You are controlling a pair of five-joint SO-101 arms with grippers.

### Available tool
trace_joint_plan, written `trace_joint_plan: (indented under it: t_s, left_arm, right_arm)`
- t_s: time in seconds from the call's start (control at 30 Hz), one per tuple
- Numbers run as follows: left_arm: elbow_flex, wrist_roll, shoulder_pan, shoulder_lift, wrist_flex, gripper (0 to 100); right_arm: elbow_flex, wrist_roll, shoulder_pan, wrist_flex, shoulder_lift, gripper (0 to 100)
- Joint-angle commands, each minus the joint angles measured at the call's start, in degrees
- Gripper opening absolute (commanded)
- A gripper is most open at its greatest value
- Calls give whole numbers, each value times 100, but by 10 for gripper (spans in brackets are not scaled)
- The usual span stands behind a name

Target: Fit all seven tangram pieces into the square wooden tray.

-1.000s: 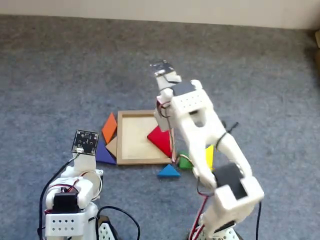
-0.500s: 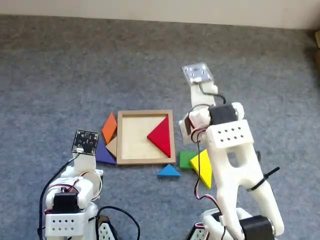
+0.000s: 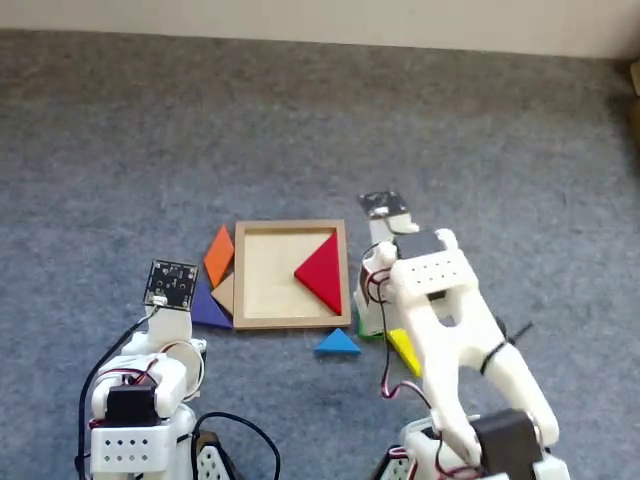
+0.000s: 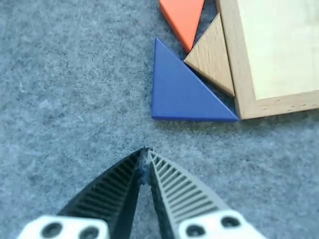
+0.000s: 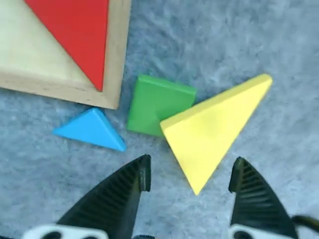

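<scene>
The right gripper [image 5: 192, 167], spread wide and empty, hangs over the flat yellow wooden triangle [image 5: 214, 124], probably light, stiff and smooth, best pinched across two straight edges.

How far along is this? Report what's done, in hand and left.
Done: only the red triangle lies inside the tray. In hand: nothing held; the right gripper hangs open over the yellow triangle, the left gripper sits shut near the dark blue triangle. Left: those two plus the green piece, light blue triangle, orange piece and wooden triangle, all outside the tray.
</scene>
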State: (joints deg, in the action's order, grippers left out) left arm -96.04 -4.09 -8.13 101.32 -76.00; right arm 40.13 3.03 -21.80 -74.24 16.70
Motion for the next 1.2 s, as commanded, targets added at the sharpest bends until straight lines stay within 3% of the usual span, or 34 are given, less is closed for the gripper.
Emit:
trace_joint_plan:
  t_s: [0.0,0.43,0.83,1.17]
  left_arm:
    - [-110,26,101,295,-35,5]
    - [-110,26,101,295,-35,5]
    - [-110,26,101,295,-35,5]
    - [-110,26,101,295,-35,5]
  right_arm:
    - [13,185,-40,488,-330,252]
    - [22,220,-13,1033,-936,249]
    - [418,220,444,1446,-954,248]
    - [576,607,479,1604,-901,104]
